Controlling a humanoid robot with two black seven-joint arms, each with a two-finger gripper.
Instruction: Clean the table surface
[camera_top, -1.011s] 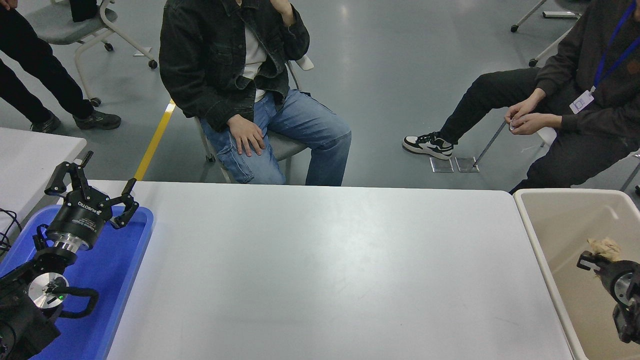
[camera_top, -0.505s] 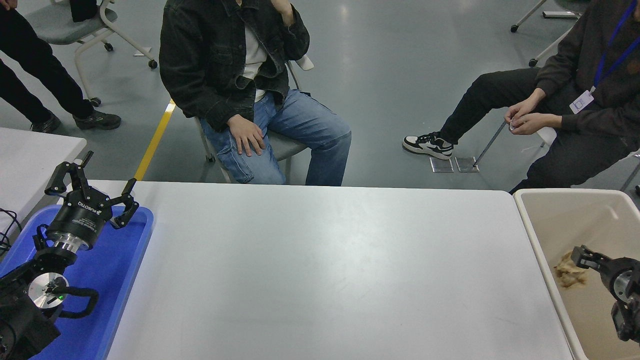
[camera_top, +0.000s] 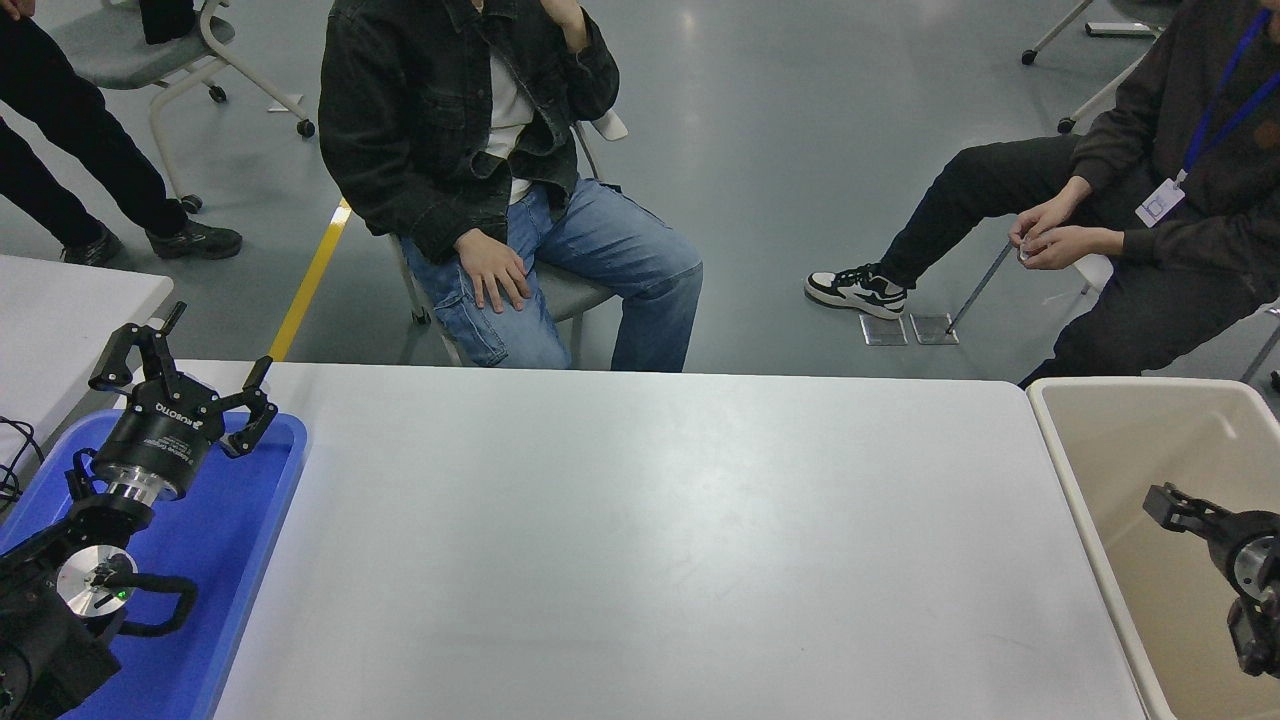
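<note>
The table surface (camera_top: 650, 540) is a wide matte white-grey top that fills the middle of the head view, with nothing lying on it. My right gripper (camera_top: 1175, 510) hangs over the beige bin (camera_top: 1062, 440) just off the table's right end, open and empty. One black finger (camera_top: 1165, 503) shows and the rest is cut off by the picture's edge. My left gripper (camera_top: 185, 378) is parked open above the blue tray (camera_top: 250, 520) at the table's left end.
A smaller white table (camera_top: 70, 300) stands at the far left. One person sits on a chair (camera_top: 500, 240) right behind the table's far edge. Another person (camera_top: 1130, 220) sits at the upper right, behind the bin.
The brown crumpled wad left my right gripper, fell into the beige bin, and no longer shows. The right gripper has shifted slightly. The left arm has not moved.
</note>
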